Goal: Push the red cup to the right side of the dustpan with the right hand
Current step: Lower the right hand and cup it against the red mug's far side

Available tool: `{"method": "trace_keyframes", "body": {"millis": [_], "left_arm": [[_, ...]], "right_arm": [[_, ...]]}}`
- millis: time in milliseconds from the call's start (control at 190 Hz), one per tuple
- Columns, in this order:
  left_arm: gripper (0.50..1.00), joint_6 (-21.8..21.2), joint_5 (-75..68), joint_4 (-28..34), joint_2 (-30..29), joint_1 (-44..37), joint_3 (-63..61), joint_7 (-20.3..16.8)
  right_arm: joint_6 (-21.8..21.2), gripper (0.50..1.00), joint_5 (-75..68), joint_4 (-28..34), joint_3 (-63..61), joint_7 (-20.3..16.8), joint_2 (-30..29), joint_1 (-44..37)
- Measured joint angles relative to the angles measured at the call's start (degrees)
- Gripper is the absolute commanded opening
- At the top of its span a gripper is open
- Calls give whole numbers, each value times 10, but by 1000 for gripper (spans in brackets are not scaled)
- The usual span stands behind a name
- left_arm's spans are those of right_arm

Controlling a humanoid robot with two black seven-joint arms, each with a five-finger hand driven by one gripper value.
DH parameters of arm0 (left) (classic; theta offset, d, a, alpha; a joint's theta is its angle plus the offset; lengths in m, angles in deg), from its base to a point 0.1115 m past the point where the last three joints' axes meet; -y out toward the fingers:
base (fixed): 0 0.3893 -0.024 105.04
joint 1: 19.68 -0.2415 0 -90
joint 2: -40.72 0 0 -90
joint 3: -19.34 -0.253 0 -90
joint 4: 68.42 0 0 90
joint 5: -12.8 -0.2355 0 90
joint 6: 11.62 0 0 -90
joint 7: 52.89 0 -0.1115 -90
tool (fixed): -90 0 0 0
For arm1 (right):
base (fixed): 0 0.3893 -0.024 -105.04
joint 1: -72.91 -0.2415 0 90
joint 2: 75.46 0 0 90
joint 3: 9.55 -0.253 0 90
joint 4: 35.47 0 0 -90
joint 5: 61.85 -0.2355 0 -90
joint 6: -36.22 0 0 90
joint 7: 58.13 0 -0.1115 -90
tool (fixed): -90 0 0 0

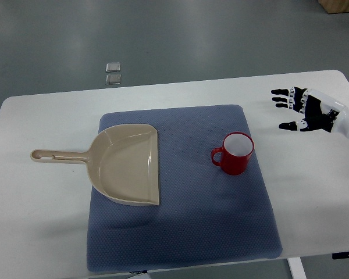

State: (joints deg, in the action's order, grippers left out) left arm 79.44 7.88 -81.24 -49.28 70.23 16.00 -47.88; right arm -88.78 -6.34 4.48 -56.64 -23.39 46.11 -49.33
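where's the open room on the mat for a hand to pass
Bare strip of blue mat between the dustpan mouth and the red cup, plus the whole near part below both. White table right of the mat is bare too, under the open right robot hand. Tightest: cup to mat's right edge.

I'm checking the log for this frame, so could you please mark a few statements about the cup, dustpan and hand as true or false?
1. The red cup stands upright on the blue mat. True.
2. The right hand is gripping the cup. False: it is apart from the cup, over the white table with fingers spread, holding nothing.
3. The dustpan has its handle pointing to the picture's left. True.
4. The cup lies inside the dustpan. False: it stands on the mat to the dustpan's right, with a gap between them.
5. The cup's handle faces the dustpan. True.
6. The left hand is resting on the mat. False: no left hand shows.
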Motion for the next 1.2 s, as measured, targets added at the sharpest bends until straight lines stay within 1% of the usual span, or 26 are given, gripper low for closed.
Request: {"method": "trace_keyframes", "body": {"millis": [364,922,1202], "left_arm": [[1000,0,0,1,0,0,0,0],[1000,0,0,1,0,0,1,0],[1000,0,0,1,0,0,1,0]], "right_arm": [[0,936,28,0,31,3,-7,23],[0,936,27,0,30,3,-72,43],[0,936,22,0,29,3,-86,46]]}}
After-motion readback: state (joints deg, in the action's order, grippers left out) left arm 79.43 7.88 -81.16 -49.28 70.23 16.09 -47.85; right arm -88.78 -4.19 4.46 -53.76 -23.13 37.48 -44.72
